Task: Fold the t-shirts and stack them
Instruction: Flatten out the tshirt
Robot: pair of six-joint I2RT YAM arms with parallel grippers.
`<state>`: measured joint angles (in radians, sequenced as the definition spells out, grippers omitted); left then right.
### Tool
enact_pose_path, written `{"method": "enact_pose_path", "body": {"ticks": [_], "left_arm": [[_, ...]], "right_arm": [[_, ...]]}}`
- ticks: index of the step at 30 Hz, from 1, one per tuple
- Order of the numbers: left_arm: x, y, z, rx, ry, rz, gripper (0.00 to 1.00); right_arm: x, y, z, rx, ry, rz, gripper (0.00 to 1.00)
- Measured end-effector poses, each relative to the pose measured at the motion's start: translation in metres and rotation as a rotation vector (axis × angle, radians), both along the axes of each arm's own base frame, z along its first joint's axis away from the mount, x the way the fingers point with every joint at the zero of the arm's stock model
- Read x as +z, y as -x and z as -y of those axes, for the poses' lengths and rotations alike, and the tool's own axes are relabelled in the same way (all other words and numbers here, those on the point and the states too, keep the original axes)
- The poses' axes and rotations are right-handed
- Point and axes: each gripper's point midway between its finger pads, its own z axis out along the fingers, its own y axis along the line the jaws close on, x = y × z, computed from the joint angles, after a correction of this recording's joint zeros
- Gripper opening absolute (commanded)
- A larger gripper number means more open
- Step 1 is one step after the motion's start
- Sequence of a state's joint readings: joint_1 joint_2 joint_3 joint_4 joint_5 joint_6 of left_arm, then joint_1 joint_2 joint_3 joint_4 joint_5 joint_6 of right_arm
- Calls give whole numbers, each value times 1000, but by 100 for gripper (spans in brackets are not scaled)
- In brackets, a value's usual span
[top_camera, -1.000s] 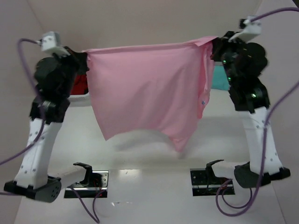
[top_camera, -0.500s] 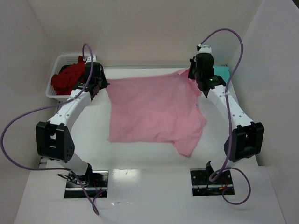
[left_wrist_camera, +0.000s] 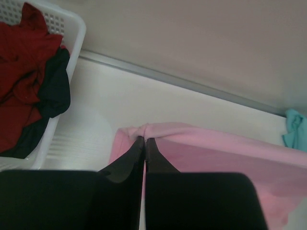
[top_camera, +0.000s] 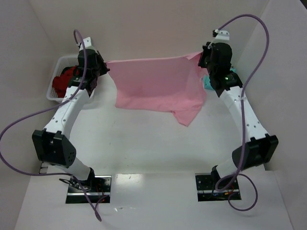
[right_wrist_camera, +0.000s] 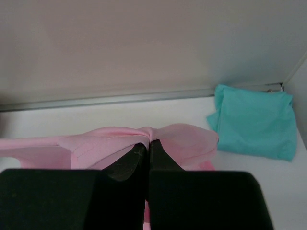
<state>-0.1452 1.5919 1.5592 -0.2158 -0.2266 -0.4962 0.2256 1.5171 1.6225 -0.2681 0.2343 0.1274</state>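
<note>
Top external view: the pink t-shirt (top_camera: 158, 84) hangs spread between both arms over the far part of the table, not yet folded.
The left gripper (left_wrist_camera: 145, 139) and right gripper (right_wrist_camera: 147, 143) each pinch a top corner. One teal t-shirt (right_wrist_camera: 254, 120) lies folded by the right wall, and the dark red t-shirts (left_wrist_camera: 21, 72) sit in the basket (left_wrist_camera: 76, 33), so most of the job looks left.

In the top view, only a sliver of the teal shirt (top_camera: 206, 83) shows at the upper right, the rest behind the right arm (top_camera: 240, 103). At the upper left, the left arm (top_camera: 72, 103) covers part of the white basket (top_camera: 66, 59) and the dark red shirts (top_camera: 60, 85). In the left wrist view the basket runs off the left and top edges. In both wrist views we lose the pink shirt (left_wrist_camera: 225, 153) behind the left gripper (left_wrist_camera: 144, 140) and the right gripper (right_wrist_camera: 147, 143).
</note>
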Motion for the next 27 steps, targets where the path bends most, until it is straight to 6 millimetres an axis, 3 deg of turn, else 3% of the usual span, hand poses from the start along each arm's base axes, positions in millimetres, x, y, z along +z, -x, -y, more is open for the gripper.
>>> {"method": "enact_pose_path", "body": {"ticks": [4,6,11,15,18,22,24,27], "left_arm": [[31,52,1,-53,9,75,0],[51,82,2,-85,11,129,0],[139,175,-4,-139,14,382,0],[201,247,-11,-161,14,580,0],[226,283,-12,-179,24,664,0],[223,283,-11,-183,32,635,0],[209,268,-8,-183,44,575,0],[175,230,-4,-171,53,459,0]], "right_arm": [[33,55,9,25,-17,86,0],[59,90,12,49,-33,157,0],[128,171,20,114,-71,364,0],[165,218,23,154,-76,463,0],[194,239,26,167,-81,527,0],[201,243,29,154,-83,529,0],[193,233,30,134,-81,498,0],[161,197,30,87,-68,399,0]]}}
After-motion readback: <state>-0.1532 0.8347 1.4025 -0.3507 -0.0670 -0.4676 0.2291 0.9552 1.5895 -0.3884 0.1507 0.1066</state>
